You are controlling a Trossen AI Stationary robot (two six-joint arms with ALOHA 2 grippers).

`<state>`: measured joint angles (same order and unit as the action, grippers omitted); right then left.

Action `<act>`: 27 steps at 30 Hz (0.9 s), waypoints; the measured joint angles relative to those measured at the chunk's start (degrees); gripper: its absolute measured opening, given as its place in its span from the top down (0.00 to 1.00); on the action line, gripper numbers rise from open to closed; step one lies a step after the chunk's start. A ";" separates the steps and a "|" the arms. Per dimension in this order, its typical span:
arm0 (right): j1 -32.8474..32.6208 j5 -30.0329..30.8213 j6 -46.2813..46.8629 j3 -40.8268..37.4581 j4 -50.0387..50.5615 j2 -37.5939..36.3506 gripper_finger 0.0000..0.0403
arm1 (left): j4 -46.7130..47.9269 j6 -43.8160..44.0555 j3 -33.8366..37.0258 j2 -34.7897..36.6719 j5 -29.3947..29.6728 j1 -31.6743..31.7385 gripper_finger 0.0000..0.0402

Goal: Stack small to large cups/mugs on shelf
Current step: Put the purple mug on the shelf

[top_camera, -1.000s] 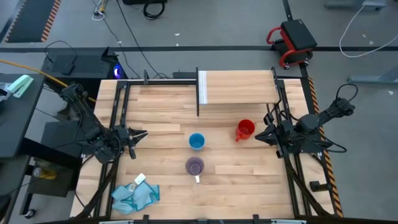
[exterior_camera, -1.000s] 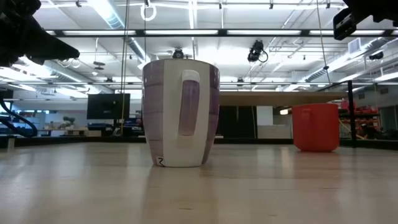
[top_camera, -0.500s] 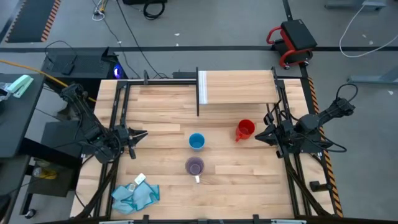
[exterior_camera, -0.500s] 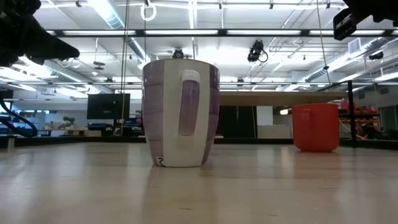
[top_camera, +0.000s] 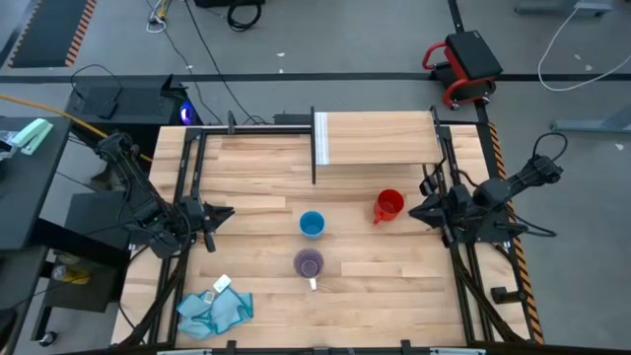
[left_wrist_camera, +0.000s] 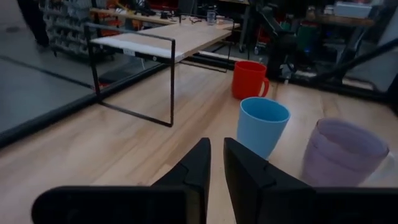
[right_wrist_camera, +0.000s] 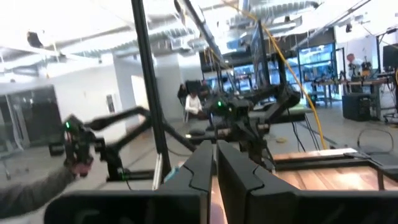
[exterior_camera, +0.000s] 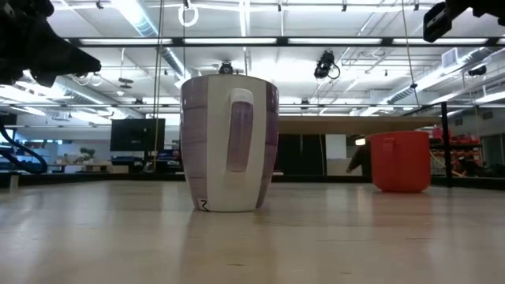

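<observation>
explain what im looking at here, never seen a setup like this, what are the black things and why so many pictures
The black things are two robot arms at a wooden table, each ending in a two-finger gripper. One picture looks straight down, one sits at table height, and two come from cameras on the wrists. The left gripper and right gripper wait at the table's sides, the left slightly open, the right shut, holding nothing. On the table stand a purple cup, a blue cup and a red mug, plus a blue cloth. The raised shelf at the back bears nothing.

three cups (top_camera: 312, 225) mid table (top_camera: 256, 163), mug (top_camera: 388, 206) rightmost; shelf (top_camera: 380, 138) behind them, cloth (top_camera: 214, 309) front left, arms at table's left and right edges.
</observation>
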<state>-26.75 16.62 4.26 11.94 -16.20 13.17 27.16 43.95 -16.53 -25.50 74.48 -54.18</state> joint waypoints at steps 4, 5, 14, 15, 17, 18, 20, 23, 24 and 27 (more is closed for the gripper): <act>0.00 0.00 0.30 0.00 -0.90 0.00 0.93 | 0.04 3.31 0.00 0.01 0.00 0.01 0.86; 0.00 0.00 0.74 0.00 -0.88 0.02 0.93 | 0.02 3.41 0.00 0.02 0.01 -0.01 0.86; -0.02 -0.38 6.09 0.00 -6.02 4.81 0.93 | 0.07 3.38 0.00 0.01 0.02 -0.01 0.87; -0.01 -0.78 6.09 0.01 -7.48 6.22 0.93 | 0.07 3.37 0.00 0.01 0.02 0.00 0.88; -0.02 -1.52 5.74 1.06 -8.26 9.22 0.93 | 0.08 3.36 0.00 0.02 0.02 -0.01 0.88; -0.02 -1.74 5.37 1.93 -8.30 11.03 0.93 | 0.09 3.36 0.00 0.01 0.02 0.00 0.88; -0.01 -1.87 4.71 4.11 -8.34 15.04 0.92 | 0.11 3.40 0.00 0.02 -0.15 -0.01 0.88; -0.02 -1.93 2.86 8.63 -8.03 21.94 0.92 | 0.11 3.43 0.00 0.00 -0.41 -0.01 0.87; -0.01 -1.95 1.99 10.38 -7.30 24.20 0.92 | 0.11 3.43 0.00 0.01 -0.42 0.00 0.87; -0.02 -1.65 0.24 16.77 -2.68 30.88 0.90 | 0.08 3.94 0.00 0.00 -0.42 0.00 0.87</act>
<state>-26.76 14.97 4.50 28.72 -18.88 44.05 27.24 47.88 -16.53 -25.50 74.06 -54.18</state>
